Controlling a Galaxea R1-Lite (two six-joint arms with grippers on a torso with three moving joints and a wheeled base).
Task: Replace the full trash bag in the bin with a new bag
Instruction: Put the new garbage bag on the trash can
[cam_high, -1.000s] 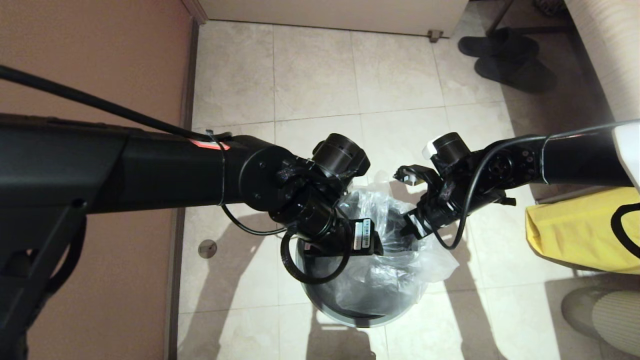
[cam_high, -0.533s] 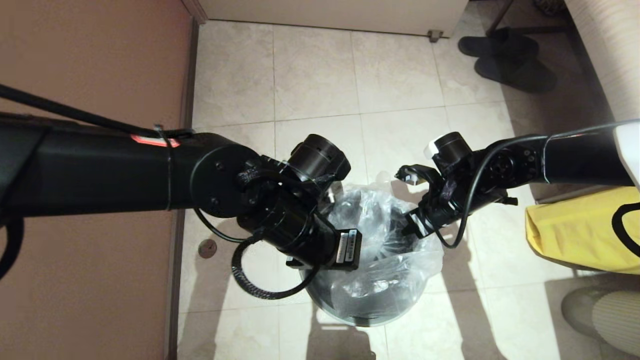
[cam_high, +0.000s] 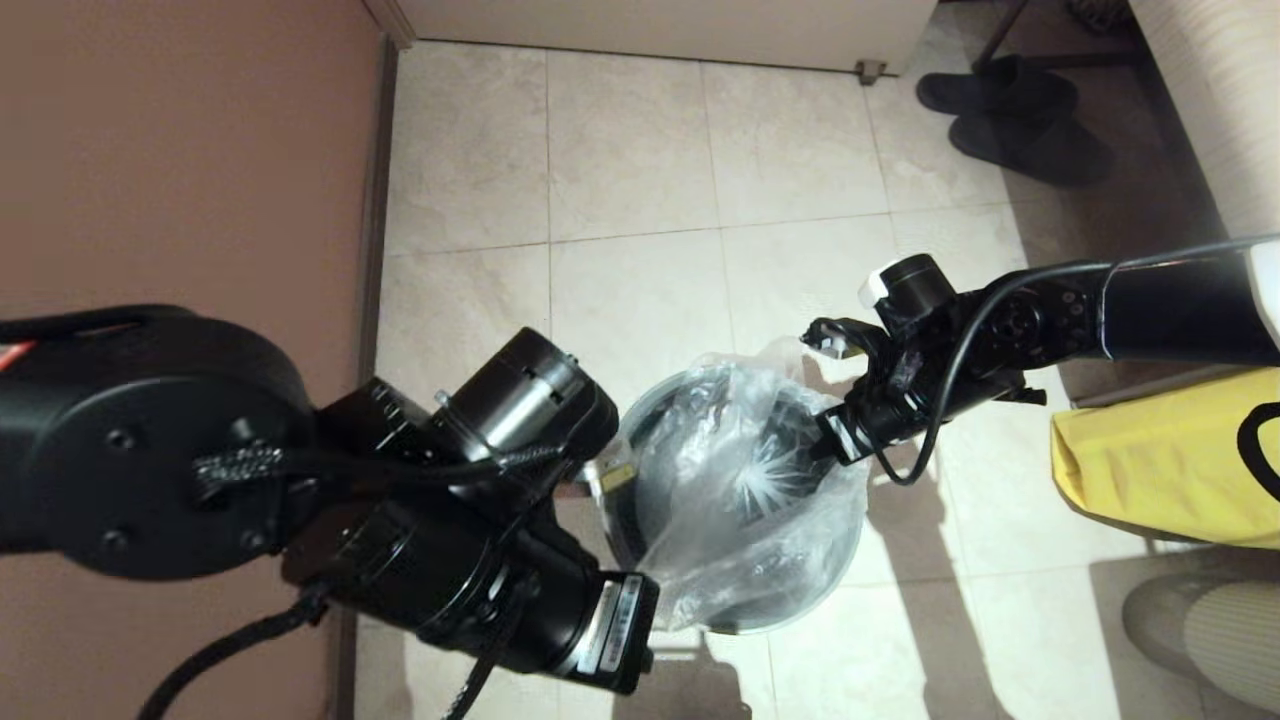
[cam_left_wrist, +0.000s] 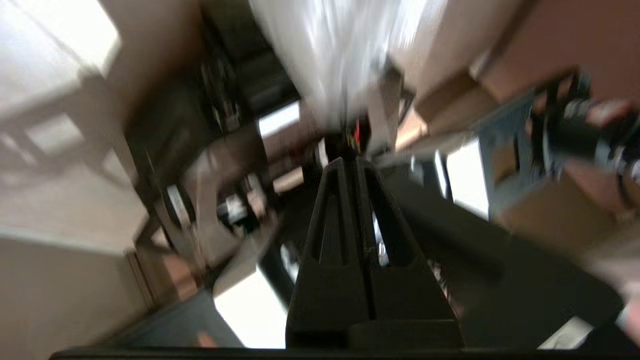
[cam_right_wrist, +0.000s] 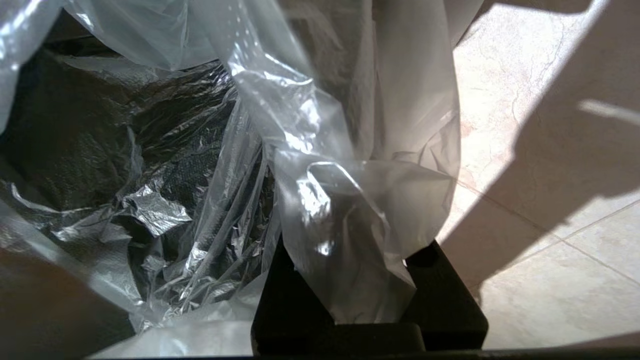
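A round bin (cam_high: 740, 610) with a grey rim stands upright on pale floor tiles, its dark inside showing through the new bag (cam_high: 745, 500). The clear, crinkly plastic sits in its mouth and spills over the rim, one bunched fold caught between the right gripper's fingers (cam_right_wrist: 435, 295) at the bin's right edge.

Floor's big beige stone tiles (cam_high: 640, 150) with hard light and long shadows across them. Reddish-brown wall (cam_high: 190, 160) on the left, a pale cabinet base (cam_high: 660, 30) at the far end, dark slippers (cam_high: 1010, 115) by it, and a little round floor drain (cam_high: 579, 474) near the wall.
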